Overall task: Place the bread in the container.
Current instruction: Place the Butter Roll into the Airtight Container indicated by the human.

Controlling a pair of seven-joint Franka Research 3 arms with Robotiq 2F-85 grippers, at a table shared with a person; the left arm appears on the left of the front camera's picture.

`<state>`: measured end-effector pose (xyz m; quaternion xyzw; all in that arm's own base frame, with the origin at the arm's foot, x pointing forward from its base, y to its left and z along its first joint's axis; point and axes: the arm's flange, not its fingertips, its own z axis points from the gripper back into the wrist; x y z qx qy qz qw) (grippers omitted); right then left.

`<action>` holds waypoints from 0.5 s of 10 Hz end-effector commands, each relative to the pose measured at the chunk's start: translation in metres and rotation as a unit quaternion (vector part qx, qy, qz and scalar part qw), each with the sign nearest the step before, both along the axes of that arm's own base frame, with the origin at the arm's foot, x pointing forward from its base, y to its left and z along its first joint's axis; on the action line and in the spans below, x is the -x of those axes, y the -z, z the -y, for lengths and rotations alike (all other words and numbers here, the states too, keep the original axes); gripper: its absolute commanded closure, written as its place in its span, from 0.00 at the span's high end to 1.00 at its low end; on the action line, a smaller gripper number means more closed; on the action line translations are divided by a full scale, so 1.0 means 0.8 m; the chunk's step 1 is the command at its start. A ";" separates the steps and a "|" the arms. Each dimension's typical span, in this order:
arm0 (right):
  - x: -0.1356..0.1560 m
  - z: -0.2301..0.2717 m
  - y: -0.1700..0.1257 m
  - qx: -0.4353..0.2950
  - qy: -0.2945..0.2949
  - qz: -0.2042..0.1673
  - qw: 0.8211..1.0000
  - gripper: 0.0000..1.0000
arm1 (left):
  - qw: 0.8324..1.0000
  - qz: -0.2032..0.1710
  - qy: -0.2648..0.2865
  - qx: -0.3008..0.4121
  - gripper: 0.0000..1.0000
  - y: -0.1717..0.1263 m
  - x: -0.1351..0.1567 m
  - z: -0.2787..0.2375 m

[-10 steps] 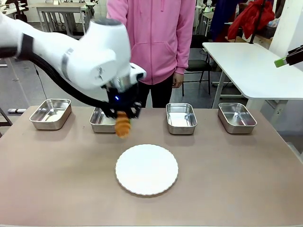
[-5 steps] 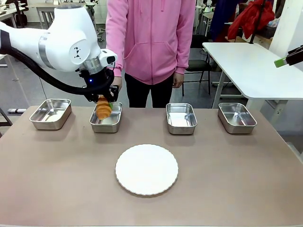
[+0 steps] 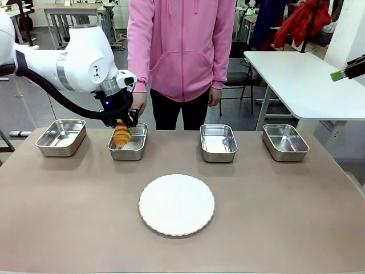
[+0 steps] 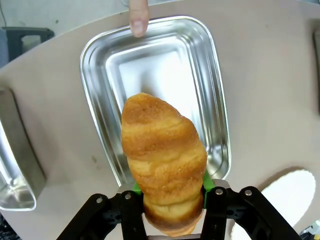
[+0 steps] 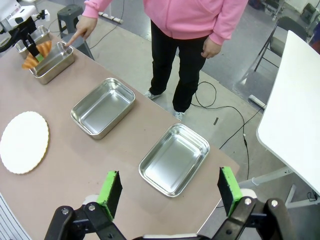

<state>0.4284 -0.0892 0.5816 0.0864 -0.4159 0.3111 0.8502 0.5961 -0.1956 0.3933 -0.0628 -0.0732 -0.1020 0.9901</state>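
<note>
A golden-brown bread (image 3: pixel 120 135) (image 4: pixel 162 160) hangs end-down over the container (image 3: pixel 130 152), the second steel pan from the left. My left gripper (image 3: pixel 121 127) (image 4: pixel 170 189) is shut on its upper end, green pads pressed to both sides. Below it the container's (image 4: pixel 216 80) floor is bare. A person's finger (image 4: pixel 139 20) (image 5: pixel 75 36) touches the pan's far rim. My right gripper (image 5: pixel 169 190) stands open high above the table's right end, nothing between its pads. From there the bread (image 5: pixel 37 54) and container (image 5: pixel 54 66) appear far off.
A round white plate (image 3: pixel 177 204) lies in the table's middle. Three more steel pans sit in the same row, one at the left (image 3: pixel 61 137) and two to the right (image 3: pixel 218 142) (image 3: pixel 285 141). A person in pink (image 3: pixel 182 51) stands at the far edge.
My left arm has carried the bread away from the plate's far edge, to the left and farther back, and now holds it over the second pan. The right gripper has not moved.
</note>
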 end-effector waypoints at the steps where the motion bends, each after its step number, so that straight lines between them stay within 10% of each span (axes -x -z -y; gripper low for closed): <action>1: -0.001 0.001 0.000 -0.009 -0.002 0.007 1.000 1.00 | 1.000 -0.014 0.003 0.001 0.41 0.001 -0.020 -0.006; 5: -0.001 0.001 0.000 -0.009 -0.002 0.007 1.000 1.00 | 1.000 -0.001 -0.004 -0.010 0.41 0.013 -0.041 -0.004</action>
